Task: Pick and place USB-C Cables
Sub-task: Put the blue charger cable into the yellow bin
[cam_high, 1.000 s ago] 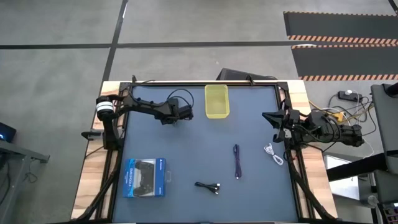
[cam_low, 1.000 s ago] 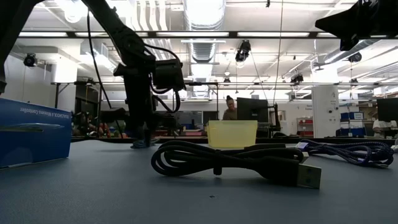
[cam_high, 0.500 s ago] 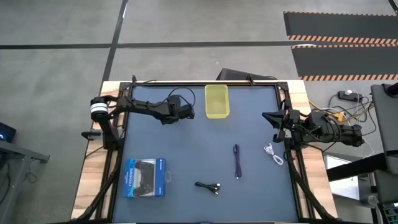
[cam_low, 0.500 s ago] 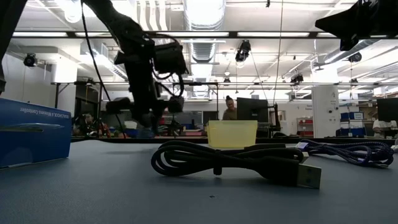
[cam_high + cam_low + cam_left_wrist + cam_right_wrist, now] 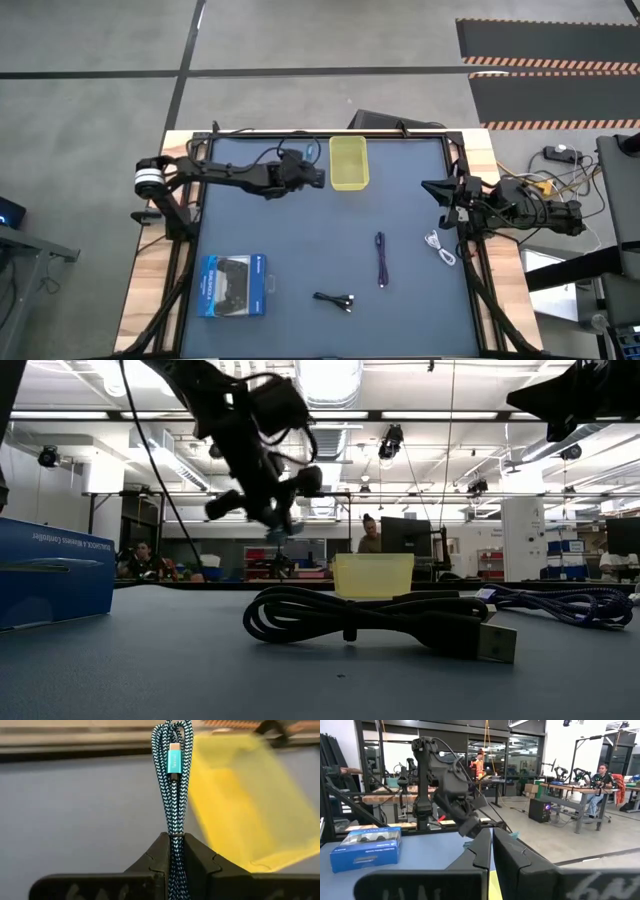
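Teal braided USB-C cable (image 5: 172,795) is held in the left gripper's (image 5: 173,851) closed jaws beside the yellow plastic bin (image 5: 349,162); right gripper's (image 5: 491,851) jaws are closed, empty.

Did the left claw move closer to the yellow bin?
Yes. In the high view the left gripper, shut on the teal cable, has moved right and now sits next to the yellow bin.

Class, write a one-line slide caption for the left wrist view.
Left gripper pinches the teal cable beside the yellow bin.

My left hand (image 5: 172,851) pinches the folded teal cable (image 5: 172,795); purple cable (image 5: 381,259), white cable (image 5: 439,247) and black cable (image 5: 335,299) lie lower right.
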{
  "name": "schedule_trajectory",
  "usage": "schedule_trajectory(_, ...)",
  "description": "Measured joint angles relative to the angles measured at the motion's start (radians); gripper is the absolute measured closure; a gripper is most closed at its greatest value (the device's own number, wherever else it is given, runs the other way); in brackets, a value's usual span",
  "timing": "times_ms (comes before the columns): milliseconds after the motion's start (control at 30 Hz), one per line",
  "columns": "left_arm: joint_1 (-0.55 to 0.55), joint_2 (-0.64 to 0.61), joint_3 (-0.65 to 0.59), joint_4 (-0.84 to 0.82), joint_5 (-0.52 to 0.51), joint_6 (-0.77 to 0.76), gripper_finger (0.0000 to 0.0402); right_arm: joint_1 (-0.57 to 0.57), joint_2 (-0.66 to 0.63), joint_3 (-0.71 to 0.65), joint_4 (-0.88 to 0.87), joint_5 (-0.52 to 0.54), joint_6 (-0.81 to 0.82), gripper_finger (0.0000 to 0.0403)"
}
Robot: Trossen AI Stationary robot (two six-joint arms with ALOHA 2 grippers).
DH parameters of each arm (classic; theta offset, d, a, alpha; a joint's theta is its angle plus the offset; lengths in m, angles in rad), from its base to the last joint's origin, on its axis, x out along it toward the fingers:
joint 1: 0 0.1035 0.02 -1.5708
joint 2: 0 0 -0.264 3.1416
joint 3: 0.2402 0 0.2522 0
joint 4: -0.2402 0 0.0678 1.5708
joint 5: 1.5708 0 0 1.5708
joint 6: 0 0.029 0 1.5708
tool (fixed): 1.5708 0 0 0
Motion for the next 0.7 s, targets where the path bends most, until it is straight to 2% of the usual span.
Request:
schedule_trajectory(367,-0.037,-0.033,0.002,0.308,0.049,0.148,0.0381,0.0,0.0,0.0,-0.001,0.0,0.0,0.0394)
schedule_trajectory(533,-0.044,-0.033,0.002,0.449,0.137,0.18,0.0381,0.0,0.0,0.0,-0.001,0.0,0.0,0.0394)
schedule_trajectory(700,-0.049,-0.033,0.002,0.531,0.145,0.184,0.0381,0.0,0.0,0.0,0.0,0.0,-0.002,0.0394)
